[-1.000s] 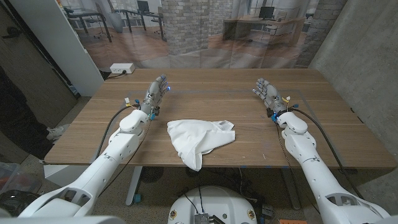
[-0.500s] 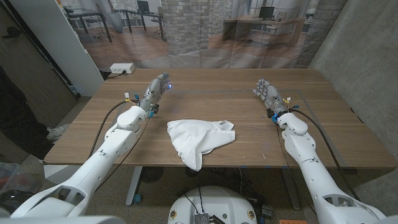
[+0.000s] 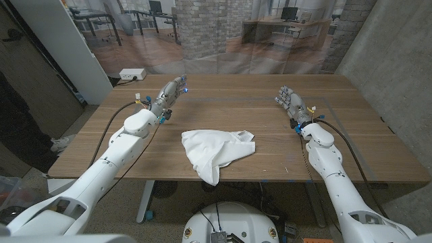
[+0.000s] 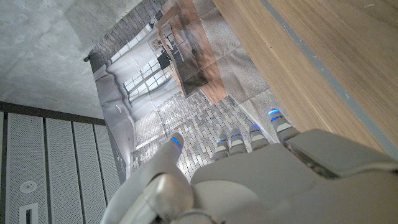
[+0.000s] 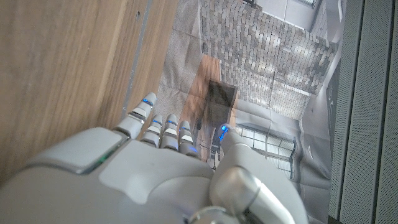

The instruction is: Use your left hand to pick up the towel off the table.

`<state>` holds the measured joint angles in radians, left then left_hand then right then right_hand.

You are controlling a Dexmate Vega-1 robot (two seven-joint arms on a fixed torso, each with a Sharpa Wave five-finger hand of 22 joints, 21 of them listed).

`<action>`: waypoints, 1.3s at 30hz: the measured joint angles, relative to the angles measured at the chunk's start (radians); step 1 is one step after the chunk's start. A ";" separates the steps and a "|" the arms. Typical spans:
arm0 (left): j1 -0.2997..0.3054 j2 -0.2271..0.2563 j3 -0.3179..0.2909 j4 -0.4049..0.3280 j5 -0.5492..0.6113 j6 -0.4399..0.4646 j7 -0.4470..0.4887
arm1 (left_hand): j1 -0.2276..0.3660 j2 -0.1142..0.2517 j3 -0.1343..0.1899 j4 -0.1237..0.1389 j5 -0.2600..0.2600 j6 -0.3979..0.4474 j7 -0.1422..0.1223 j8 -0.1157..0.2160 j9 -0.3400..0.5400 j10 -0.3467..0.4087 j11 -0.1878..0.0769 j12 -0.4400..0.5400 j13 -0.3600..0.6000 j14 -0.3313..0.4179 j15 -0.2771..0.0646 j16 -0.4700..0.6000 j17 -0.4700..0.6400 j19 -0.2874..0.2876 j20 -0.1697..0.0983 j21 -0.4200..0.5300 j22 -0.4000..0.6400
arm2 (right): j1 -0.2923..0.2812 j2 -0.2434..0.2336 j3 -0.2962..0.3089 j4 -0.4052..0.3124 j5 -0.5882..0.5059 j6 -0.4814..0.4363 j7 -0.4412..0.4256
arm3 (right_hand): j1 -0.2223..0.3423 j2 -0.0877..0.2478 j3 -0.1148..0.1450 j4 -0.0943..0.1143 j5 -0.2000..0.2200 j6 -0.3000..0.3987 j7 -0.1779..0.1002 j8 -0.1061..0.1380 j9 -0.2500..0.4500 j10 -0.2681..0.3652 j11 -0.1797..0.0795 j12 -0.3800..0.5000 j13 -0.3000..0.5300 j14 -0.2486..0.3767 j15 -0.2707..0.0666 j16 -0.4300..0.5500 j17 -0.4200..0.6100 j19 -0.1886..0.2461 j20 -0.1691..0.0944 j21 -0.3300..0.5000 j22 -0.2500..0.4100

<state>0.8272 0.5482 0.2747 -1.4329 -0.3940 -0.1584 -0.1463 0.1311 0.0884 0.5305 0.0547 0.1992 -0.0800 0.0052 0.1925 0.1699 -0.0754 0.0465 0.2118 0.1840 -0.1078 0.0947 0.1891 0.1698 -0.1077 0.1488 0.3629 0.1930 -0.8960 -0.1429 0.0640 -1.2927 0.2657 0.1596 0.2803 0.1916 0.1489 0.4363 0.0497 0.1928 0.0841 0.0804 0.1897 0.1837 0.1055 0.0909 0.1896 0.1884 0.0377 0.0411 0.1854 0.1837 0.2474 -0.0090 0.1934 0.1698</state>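
Towel (image 3: pixel 217 152) ungrasped at desk (image 3: pixel 364 145) centre; left hand (image 3: pixel 167 96), fingers spread and empty, at 10 o'clock; pickup not begun.

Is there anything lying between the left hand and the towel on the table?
No. In the head view, only bare wood of the table separates the left hand from the towel.

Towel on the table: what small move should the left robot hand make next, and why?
Probably swing the left robot hand back toward the robot and down over the towel. That hand is open, holds nothing, and sits well beyond the towel toward the table's far side, while the towel lies crumpled and untouched near the front edge of the table.
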 measured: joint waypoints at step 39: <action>-0.078 0.116 0.054 -0.127 0.113 0.098 -0.136 | 0.045 -0.045 -0.012 -0.059 -0.008 0.000 0.000 0.000 0.005 0.005 -0.005 0.000 0.000 0.000 0.000 -0.004 0.000 -0.005 0.005 -0.005 0.000 | 0.000 0.017 0.020 0.035 0.006 0.034 0.013 | 0.000 0.000 0.000 0.000 0.000 0.000 0.000 0.000 0.000 0.007 0.001 0.000 0.000 0.000 0.000 0.000 0.000 0.000 0.000 0.000 0.000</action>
<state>0.7489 0.6643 0.3284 -1.5601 -0.2812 -0.0604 -0.2821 0.1759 0.0436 0.5182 -0.0045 0.1908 -0.0801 0.0051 0.1925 0.1749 -0.0702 0.0411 0.2118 0.1838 -0.1079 0.0947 0.1847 0.1697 -0.1129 0.1539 0.3580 0.1928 -0.8956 -0.1259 0.0836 -1.2580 0.2716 0.1936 0.2932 0.1916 0.1489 0.4363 0.0497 0.1927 0.0840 0.0804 0.1896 0.1836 0.1129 0.0915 0.1896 0.1881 0.0376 0.0410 0.1854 0.1836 0.2474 -0.0090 0.1934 0.1697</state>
